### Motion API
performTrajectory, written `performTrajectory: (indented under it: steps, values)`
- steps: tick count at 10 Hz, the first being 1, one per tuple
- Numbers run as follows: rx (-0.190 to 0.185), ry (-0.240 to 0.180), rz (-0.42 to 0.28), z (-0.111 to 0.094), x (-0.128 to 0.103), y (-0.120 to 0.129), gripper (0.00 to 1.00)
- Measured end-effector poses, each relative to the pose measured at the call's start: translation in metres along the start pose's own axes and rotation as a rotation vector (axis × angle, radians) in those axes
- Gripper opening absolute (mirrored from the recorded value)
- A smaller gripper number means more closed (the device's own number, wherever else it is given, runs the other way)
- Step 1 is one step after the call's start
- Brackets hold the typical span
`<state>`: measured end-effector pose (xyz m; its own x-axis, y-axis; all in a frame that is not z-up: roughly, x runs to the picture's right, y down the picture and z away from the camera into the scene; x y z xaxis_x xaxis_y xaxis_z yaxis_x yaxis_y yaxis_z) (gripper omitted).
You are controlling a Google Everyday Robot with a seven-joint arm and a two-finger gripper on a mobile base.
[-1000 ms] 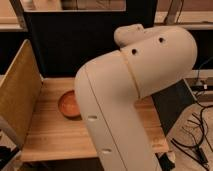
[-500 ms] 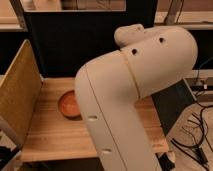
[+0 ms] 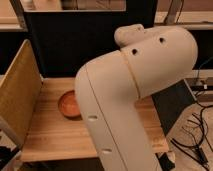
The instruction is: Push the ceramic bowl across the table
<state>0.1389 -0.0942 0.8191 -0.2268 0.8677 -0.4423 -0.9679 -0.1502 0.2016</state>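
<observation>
Dark backdrop point(image 3: 75, 45) behind a pale plank surface point(image 3: 50, 135), with a bulky white robot arm point(image 3: 130, 95) filling the foreground.
The arm covers the middle and right of the surface; a tan upright panel point(image 3: 17, 95) stands along its left edge. The ceramic bowl point(image 3: 67, 104) sits left of centre on the surface, its right side hidden behind the arm. The hand is out of view, so its state cannot be told.
</observation>
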Motion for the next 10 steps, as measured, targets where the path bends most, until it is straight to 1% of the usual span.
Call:
performTrajectory:
  steps: [3,4,5,6,8,9,10]
  values:
    - [0.0,0.0,0.0,0.0,0.0,0.0,0.79]
    - [0.0,0.0,0.0,-0.0001,0.0,0.0001,0.75]
    - [0.0,0.0,0.0,-0.0001,-0.0001,0.0,0.63]
    - [0.0,0.0,0.0,-0.0001,-0.0001,0.0,0.55]
    - [0.0,0.0,0.0,-0.0002,-0.0001,0.0001,0.33]
    - [0.0,0.0,0.0,-0.0002,-0.0001,0.0001,0.25]
    - [0.001,-0.001,-0.001,-0.0003,-0.0002,0.0002,0.15]
